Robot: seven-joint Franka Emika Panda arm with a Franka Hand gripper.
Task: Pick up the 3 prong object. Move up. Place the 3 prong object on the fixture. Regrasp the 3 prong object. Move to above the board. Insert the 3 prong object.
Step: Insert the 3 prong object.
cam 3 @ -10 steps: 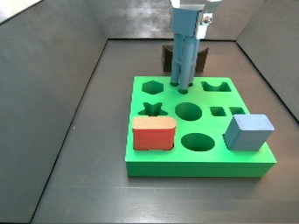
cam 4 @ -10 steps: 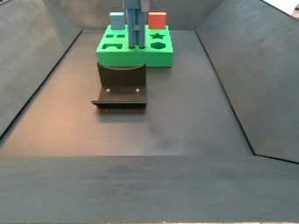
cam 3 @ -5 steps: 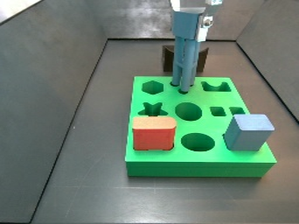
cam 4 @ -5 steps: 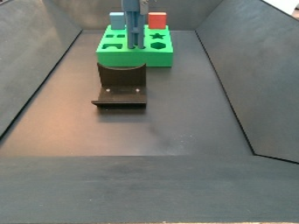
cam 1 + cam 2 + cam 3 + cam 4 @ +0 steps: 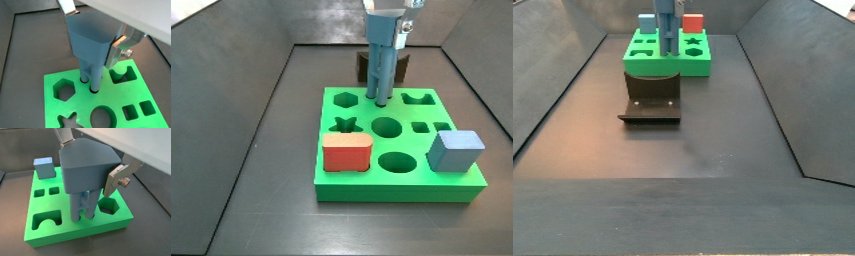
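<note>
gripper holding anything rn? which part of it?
Yes: the gripper holds the 3 prong object by its upper end, jaws on opposite sides. The piece hangs upright, its prongs down at a cutout in the board.

A lab test cell: a bare dark floor (image 5: 687,140) walled by grey panels (image 5: 231,90), holding only a green board (image 5: 398,150), a red block, a blue cube, a fixture (image 5: 651,100), and the gripper (image 5: 385,20) of 1 arm with the 3 prong object above the board.

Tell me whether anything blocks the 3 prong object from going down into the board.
Nothing visible does. The claw holds the 3 prong object upright, its prong tips at the board; the red block and blue cube sit apart.
</note>
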